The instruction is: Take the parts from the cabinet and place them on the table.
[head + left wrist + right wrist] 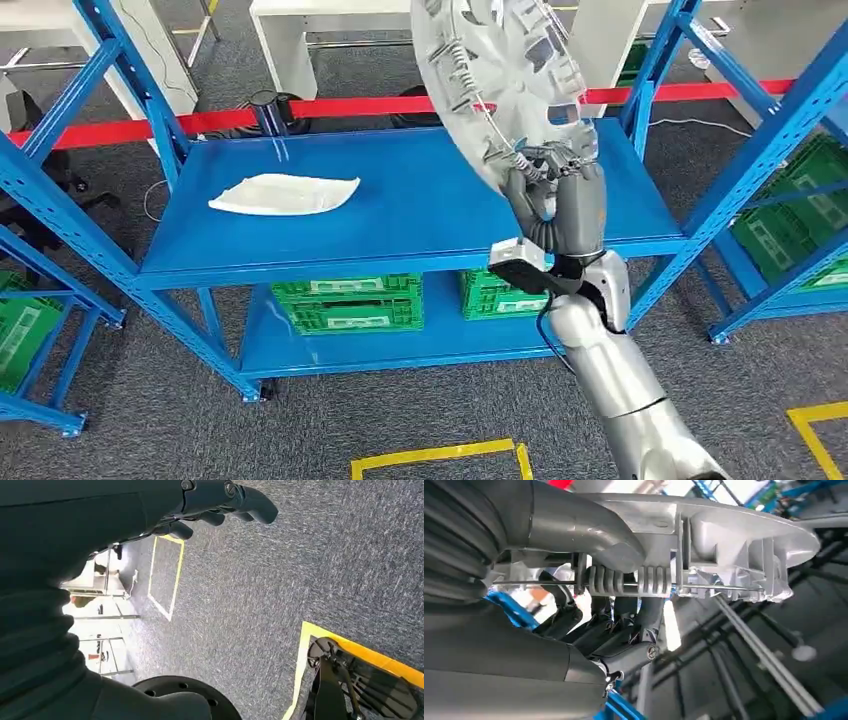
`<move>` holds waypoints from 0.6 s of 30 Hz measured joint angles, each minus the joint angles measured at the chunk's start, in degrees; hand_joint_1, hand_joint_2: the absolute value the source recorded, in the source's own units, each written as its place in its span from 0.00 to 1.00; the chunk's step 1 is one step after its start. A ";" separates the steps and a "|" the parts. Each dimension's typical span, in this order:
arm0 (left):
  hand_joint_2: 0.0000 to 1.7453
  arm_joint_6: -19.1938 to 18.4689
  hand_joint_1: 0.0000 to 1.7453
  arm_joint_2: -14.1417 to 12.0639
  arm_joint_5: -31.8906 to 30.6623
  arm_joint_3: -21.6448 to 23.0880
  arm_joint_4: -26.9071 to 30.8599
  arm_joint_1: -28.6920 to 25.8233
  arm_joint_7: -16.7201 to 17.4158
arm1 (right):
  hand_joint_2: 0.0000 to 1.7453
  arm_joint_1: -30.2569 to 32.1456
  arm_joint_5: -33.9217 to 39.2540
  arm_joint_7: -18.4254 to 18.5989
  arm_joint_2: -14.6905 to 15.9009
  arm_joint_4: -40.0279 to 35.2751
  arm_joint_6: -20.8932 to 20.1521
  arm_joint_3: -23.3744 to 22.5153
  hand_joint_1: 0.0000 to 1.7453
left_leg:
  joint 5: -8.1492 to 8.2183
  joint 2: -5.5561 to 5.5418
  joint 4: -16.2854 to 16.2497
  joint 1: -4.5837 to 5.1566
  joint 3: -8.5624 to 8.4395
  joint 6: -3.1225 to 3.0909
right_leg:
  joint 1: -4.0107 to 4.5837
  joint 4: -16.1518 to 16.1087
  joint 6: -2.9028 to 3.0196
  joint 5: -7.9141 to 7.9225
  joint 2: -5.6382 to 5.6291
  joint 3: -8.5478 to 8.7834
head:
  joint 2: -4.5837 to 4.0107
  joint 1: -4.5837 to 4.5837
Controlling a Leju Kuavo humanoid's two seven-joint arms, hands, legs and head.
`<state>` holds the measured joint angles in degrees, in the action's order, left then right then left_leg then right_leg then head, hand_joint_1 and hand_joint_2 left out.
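— One part is up in the air: a silver wheel cover, held tilted above the right end of the blue shelf, its ribbed back with the wire ring facing the head camera.

— What has it?

— The right hand. It grips the cover at the lower rim, fingers wrapped round the edge. In the right wrist view the thick grey thumb lies across one face of the cover and the darker fingers curl against the other, by the wire ring.

— Anything else on that shelf?

— One more part, a flat white piece, lies on the left half of the top board, well apart from the cover.

— And the left hand?

— The left hand hangs over grey carpet, nothing in it. The dark fingers are bent slightly inward, with gaps between them; I'd call it loosely apart rather than closed.

— What surrounds the shelf?

— Green crates sit on the lower board. More blue racks stand at both sides, the one on the right with green crates too. A red barrier band runs behind, and yellow floor tape marks the carpet in front.
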<state>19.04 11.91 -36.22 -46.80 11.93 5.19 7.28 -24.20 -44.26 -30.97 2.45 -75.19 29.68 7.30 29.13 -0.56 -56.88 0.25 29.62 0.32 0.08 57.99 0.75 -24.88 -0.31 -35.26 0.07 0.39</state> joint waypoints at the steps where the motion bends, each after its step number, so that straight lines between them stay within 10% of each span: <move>1: 1.00 0.00 0.00 -0.04 -0.04 0.00 0.00 0.00 0.00 | 1.00 0.39 -0.39 0.26 0.00 -1.20 0.18 0.33 1.00 | 0.00 -0.02 0.00 0.00 0.01 0.00 | 0.00 0.00 0.00 0.00 0.02 0.00 | 0.00 -0.02; 16: 1.00 0.00 0.00 -0.26 0.11 -0.52 0.00 0.03 0.00 | 1.00 1.33 -3.23 2.03 -0.07 -9.44 0.61 4.09 1.00 | -0.54 0.02 -0.05 0.29 0.17 -0.99 | -0.28 -0.28 -1.09 0.62 -0.03 0.15 | 0.00 0.00; 18: 1.00 -0.26 0.00 -0.17 0.07 -0.57 0.00 0.07 0.00 | 1.00 1.23 -3.43 2.14 -0.07 -9.81 0.50 4.18 1.00 | -1.26 0.30 0.69 -0.35 -0.07 -1.41 | -0.21 2.35 -1.51 -2.04 0.05 -1.01 | 0.00 -0.11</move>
<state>18.77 11.74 -36.15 -47.36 11.93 5.26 7.28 -22.97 -47.69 -28.83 2.38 -85.00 30.18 11.48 27.87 -0.27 -56.18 -0.09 29.55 -1.09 -0.13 60.34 -0.76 -26.92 -0.27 -36.26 0.07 0.28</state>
